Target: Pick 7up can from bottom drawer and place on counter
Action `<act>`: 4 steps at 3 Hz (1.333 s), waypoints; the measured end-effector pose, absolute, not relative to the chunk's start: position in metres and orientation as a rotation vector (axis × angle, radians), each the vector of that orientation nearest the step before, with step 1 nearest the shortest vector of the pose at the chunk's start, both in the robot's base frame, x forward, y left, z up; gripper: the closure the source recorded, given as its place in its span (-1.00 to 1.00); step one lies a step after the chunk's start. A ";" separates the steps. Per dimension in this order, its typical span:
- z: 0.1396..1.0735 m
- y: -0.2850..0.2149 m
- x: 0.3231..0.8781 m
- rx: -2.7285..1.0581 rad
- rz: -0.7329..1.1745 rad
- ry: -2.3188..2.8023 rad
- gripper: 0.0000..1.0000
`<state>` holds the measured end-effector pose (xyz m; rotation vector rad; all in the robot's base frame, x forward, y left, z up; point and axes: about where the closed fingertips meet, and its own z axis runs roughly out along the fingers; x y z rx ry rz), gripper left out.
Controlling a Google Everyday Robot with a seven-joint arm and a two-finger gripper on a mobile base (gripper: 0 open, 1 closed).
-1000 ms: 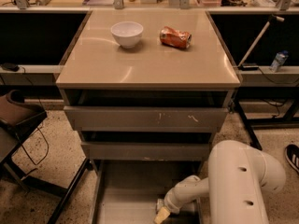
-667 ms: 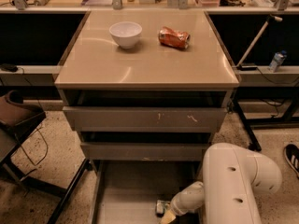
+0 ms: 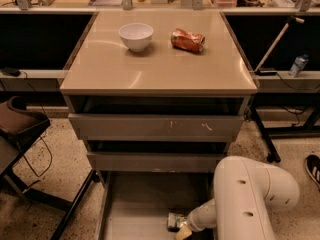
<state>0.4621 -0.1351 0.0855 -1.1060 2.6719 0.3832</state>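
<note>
The 7up can (image 3: 175, 220), green and silver-white, lies on the floor of the open bottom drawer (image 3: 135, 209) near its front right. My gripper (image 3: 182, 229) reaches down into the drawer from the white arm (image 3: 245, 199) at the lower right and is right against the can's right side. Whether it holds the can does not show. The counter (image 3: 155, 64), a glossy beige top, is above the three drawers.
A white bowl (image 3: 135, 35) and a dented orange-red can (image 3: 187, 39) sit on the counter's far half. Two shallower drawers (image 3: 155, 126) stand partly open above the bottom one. A dark chair (image 3: 20, 134) is at the left, and a shoe (image 3: 312, 166) at the right.
The arm has swung left and lower into the bottom drawer. The gripper has closed in on the can, which now shows beside it.
</note>
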 end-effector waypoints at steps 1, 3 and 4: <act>0.086 -0.135 0.462 -1.106 0.383 2.672 -0.62; 0.093 -0.135 0.462 -1.106 0.383 2.672 0.31; 0.102 -0.135 0.462 -1.106 0.383 2.672 0.76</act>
